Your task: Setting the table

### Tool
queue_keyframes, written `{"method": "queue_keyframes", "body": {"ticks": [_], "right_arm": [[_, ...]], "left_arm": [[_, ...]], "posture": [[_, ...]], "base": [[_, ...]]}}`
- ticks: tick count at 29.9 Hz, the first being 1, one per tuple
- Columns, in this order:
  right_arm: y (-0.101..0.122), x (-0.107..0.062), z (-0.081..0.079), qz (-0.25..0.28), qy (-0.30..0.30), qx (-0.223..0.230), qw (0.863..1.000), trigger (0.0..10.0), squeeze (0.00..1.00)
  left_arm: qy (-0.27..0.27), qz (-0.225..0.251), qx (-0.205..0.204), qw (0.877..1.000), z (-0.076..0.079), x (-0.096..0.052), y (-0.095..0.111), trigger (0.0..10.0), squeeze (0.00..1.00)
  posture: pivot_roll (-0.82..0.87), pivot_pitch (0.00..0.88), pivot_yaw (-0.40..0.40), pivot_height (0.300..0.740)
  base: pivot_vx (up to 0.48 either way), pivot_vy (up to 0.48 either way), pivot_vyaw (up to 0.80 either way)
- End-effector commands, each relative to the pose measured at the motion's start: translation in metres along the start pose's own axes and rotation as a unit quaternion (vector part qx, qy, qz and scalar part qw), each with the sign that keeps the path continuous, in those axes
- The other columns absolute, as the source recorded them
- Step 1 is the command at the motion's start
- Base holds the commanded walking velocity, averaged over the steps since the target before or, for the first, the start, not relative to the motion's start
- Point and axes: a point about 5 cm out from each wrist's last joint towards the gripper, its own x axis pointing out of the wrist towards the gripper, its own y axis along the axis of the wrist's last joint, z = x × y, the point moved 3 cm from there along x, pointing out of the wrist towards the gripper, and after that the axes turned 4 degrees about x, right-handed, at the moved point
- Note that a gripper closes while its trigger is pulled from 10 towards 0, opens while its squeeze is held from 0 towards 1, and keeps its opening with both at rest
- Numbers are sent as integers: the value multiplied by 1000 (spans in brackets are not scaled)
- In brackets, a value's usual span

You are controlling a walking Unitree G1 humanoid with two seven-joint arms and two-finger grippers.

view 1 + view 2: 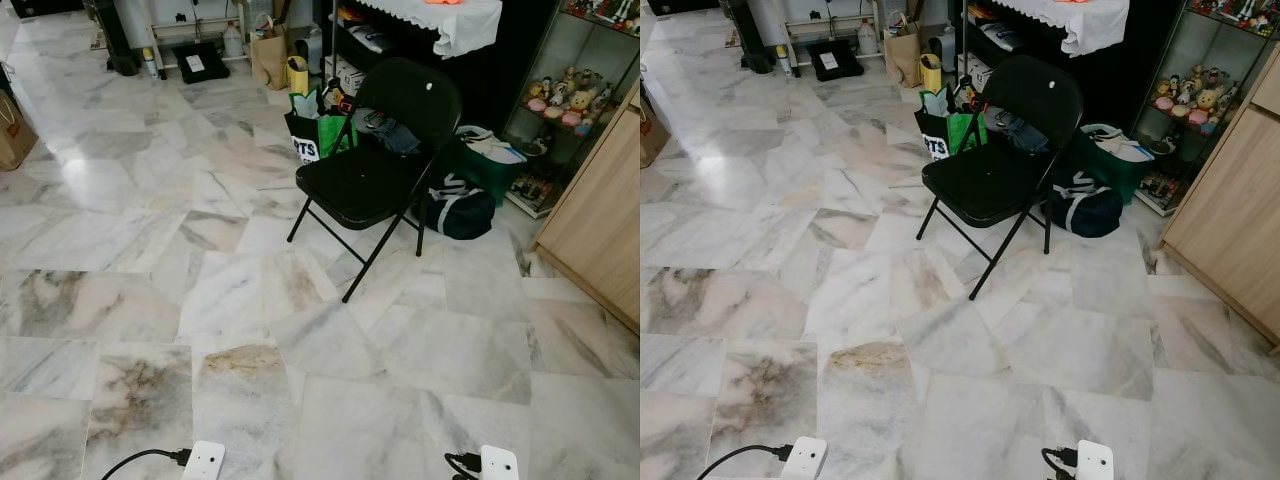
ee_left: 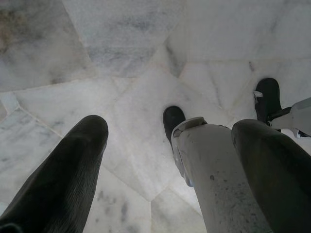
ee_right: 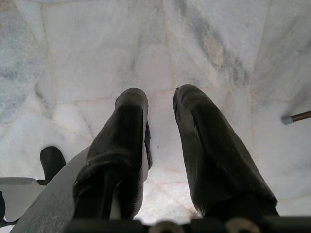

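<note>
— What is lying under you right now?

— A marble floor [image 1: 250,300] is stretching out below me, pale tiles with grey and brown veins. My left gripper [image 2: 170,145] is hanging over it with its fingers [image 2: 68,179] standing wide apart, holding nothing; beyond them my own leg and dark feet are showing. My right gripper [image 3: 160,104] is hanging over the same floor, its fingers [image 3: 126,141] sitting nearer together yet with a clear gap between them, also empty.

— And the room ahead of your fingers?

— A black folding chair [image 1: 375,170] is standing well ahead of both grippers, seat bare. Just behind it a green shopping bag [image 1: 320,130] is leaning, and a dark duffel bag [image 1: 458,208] is lying beside its rear leg. A wooden cabinet [image 1: 600,220] is rising off to my right. Farther back a dark counter [image 1: 400,40] with a white cloth [image 1: 450,20] draped over it is standing beyond the chair, well apart from my fingers. I cannot tell what is lying on it. A brown paper bag [image 1: 268,58] is standing near the far wall.
</note>
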Motion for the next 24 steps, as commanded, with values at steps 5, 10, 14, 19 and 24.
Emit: {"method": "queue_keyframes", "body": {"ticks": [5,10,14,19,24], "right_arm": [[16,2,7,-19,61,-32,997,10000,0],[16,5,-11,-16,71,-32,997,10000,0],[15,5,-19,-17,79,-29,996,10000,0],[11,5,-26,-20,85,-26,996,10000,0],[6,4,-29,-21,85,-13,996,10000,0]], "left_arm": [[51,36,-133,989,-33,-6,0,10000,0],[55,37,-133,989,-36,-6,0,10000,0],[58,41,-134,988,-38,-7,1,10000,0],[59,46,-132,988,-42,-7,4,10000,0],[49,52,-102,992,-45,-7,12,10000,0]], "posture": [[137,2,-136,740],[145,0,-134,740],[147,0,-129,740],[168,0,-109,740],[186,2,-56,740]], "base": [[0,0,0],[0,0,0],[0,0,0],[0,0,0],[0,0,0]]}}
